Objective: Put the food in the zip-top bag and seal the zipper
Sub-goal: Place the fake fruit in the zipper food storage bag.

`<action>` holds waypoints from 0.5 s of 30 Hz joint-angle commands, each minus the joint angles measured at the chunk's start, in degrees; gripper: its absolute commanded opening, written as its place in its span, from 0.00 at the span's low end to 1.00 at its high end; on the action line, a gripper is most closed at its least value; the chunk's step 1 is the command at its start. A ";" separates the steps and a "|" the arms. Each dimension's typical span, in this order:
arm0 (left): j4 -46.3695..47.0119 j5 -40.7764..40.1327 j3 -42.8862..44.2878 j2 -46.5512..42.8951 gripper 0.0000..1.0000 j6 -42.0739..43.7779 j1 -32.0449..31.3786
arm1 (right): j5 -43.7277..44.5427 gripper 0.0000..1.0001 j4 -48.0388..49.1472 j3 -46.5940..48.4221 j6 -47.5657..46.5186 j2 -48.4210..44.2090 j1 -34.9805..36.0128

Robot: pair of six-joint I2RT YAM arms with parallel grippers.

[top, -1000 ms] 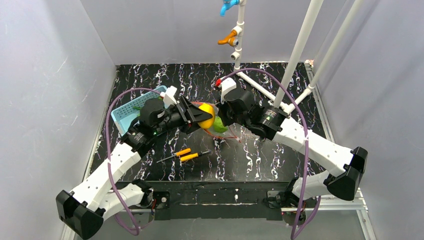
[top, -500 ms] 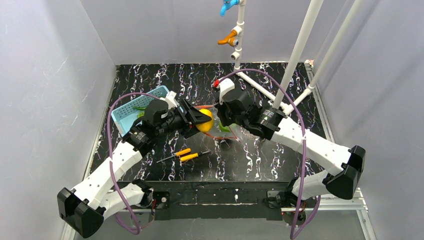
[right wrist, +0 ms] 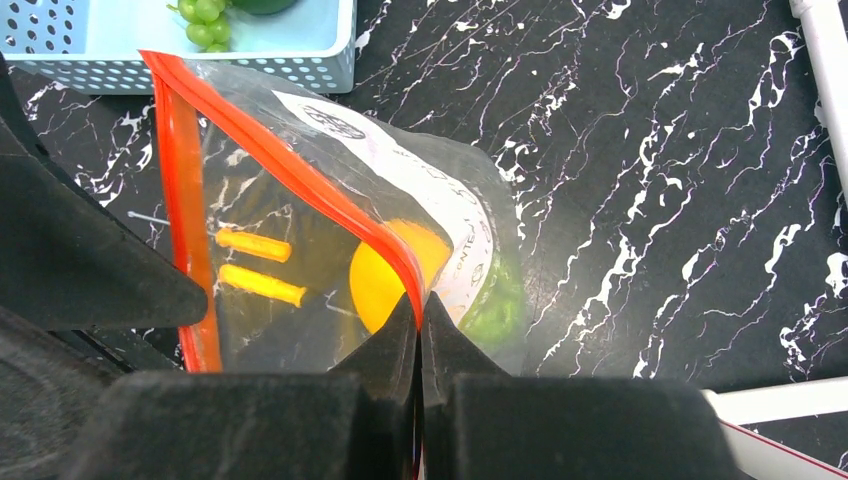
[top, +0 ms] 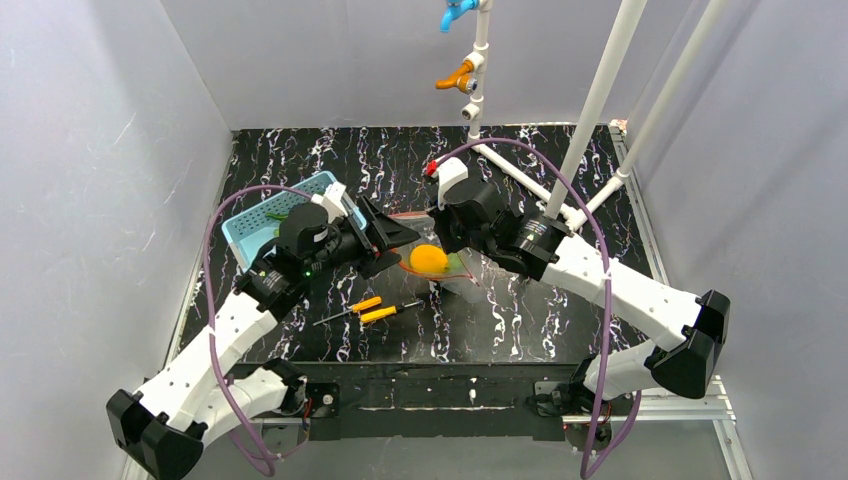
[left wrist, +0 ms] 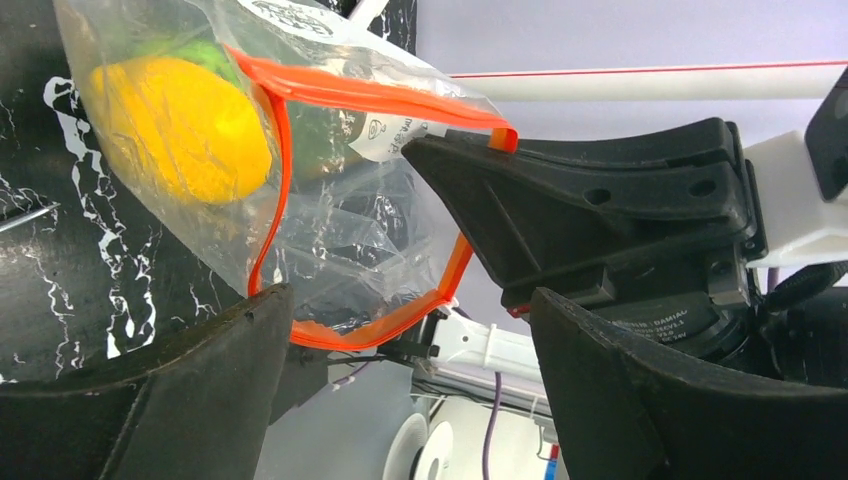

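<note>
The clear zip-top bag (top: 472, 272) hangs open at mid-table, with its red-orange zipper (left wrist: 370, 95) forming a wide loop. The yellow lemon (top: 428, 259) lies inside the bag, also seen in the left wrist view (left wrist: 175, 130) and the right wrist view (right wrist: 385, 275). A green piece (right wrist: 500, 300) lies next to it inside. My right gripper (right wrist: 420, 300) is shut on the zipper strip and holds the mouth up. My left gripper (left wrist: 410, 295) is open and empty just outside the mouth, left of the bag (top: 398, 246).
A light blue perforated basket (top: 262, 228) stands at the left, with green grapes (right wrist: 205, 12) and a dark green piece in it. Two orange-handled screwdrivers (top: 370, 308) lie in front of the bag. White pipes (top: 600, 100) rise at the back right.
The lemon has left my left gripper and dropped into the bag. My left gripper has opened and stayed nearly in place. My right gripper kept its hold on the zipper.
</note>
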 commanded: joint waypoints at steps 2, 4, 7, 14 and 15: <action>-1.81 -0.57 1.38 -4.18 0.88 5.60 -0.13 | 1.74 0.01 2.46 1.06 -1.27 -0.17 0.31; -1.79 -0.56 1.95 -5.94 0.92 7.39 -0.10 | 2.00 0.01 2.36 0.75 -1.24 -0.30 0.36; -2.70 -0.12 4.26 -7.66 0.96 11.05 -0.10 | 2.04 0.01 2.69 0.03 -1.44 -0.32 0.32; -24.97 -12.47 16.61 -6.37 0.98 24.94 -0.10 | 3.36 0.01 2.06 -0.12 -2.69 -1.10 0.31; -28.88 -16.66 18.09 -5.86 0.98 26.90 -0.10 | 3.98 0.01 2.29 -0.53 -2.88 -1.54 0.36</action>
